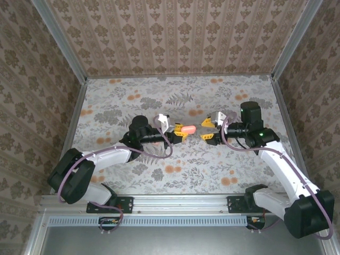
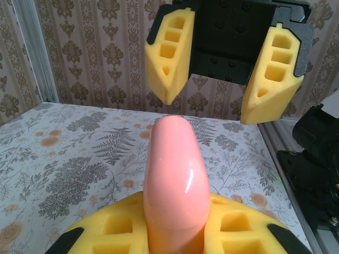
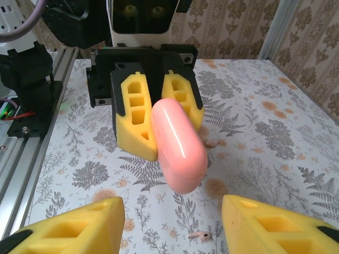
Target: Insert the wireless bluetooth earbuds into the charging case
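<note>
The fingers (image 3: 135,119) of the left gripper (image 1: 180,130) are pressed narrow on the case (image 3: 177,145), with one yellow pad on each side of it. The case is a smooth, rounded pink body and it looks closed. It is gripped at one end, and the free end points toward the right gripper (image 2: 207,108). The case does not touch the worktop (image 1: 133,101). It hangs in the air over the middle, about as far from the left edge as from the right edge.

The right gripper faces the case from the other side, at about the same height. Its fingers (image 3: 79,227) stand apart, wider than the case, and they hold nothing. The rounded tip of the case is near them, but a gap separates it from both.

One earbud (image 3: 200,235) lies on the worktop below the right fingers. It is very small and pink, with a short stem. The other earbud (image 3: 212,142) is a pink nub on the worktop farther toward the left arm. In the right wrist view it sits just beside the outline of the case. It is too small for me to tell how it lies. The two are well apart from each other, and both are outside the case.
</note>
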`<state>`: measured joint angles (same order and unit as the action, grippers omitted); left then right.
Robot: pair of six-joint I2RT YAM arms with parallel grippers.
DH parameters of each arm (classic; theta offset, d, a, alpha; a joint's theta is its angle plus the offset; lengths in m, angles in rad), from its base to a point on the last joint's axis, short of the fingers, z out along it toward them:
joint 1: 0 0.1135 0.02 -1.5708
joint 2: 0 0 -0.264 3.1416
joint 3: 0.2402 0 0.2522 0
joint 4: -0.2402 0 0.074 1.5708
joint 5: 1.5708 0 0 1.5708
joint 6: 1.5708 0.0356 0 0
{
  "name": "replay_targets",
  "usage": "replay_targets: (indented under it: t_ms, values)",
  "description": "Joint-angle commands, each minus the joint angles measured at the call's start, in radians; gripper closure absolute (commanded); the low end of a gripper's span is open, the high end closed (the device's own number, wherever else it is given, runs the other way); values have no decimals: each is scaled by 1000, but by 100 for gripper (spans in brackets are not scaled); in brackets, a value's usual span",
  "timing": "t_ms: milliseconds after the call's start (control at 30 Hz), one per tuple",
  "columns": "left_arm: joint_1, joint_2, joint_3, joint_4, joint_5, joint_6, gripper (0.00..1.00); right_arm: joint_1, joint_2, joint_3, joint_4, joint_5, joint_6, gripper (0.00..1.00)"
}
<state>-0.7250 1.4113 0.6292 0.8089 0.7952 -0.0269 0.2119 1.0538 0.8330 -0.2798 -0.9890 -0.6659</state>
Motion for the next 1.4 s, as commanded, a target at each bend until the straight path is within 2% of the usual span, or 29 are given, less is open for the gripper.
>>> replay_targets:
  t_ms: [0, 233, 500, 867, 1067, 1233, 1367]
  values:
    - [1, -15, 17, 41, 32, -10, 84, -1, 26, 19, 16, -48, -6, 48]
    - [0, -15, 17, 46, 36, -13, 84, 28, 112, 65, 13, -130, -14, 47]
    - [-2, -18, 18, 44, 35, -16, 84, 66, 170, 94, 19, -143, -28, 49]
    - [-3, -17, 22, 42, 41, -21, 84, 82, 212, 110, 36, -157, -34, 64]
    - [-5, -17, 24, 44, 47, -24, 84, 87, 224, 114, 39, -163, -35, 69]
    - [-6, -17, 24, 44, 46, -27, 83, 90, 227, 123, -5, -158, -63, 76]
    - [-8, -18, 19, 43, 31, -21, 76, 84, 219, 126, -59, -140, -97, 77]
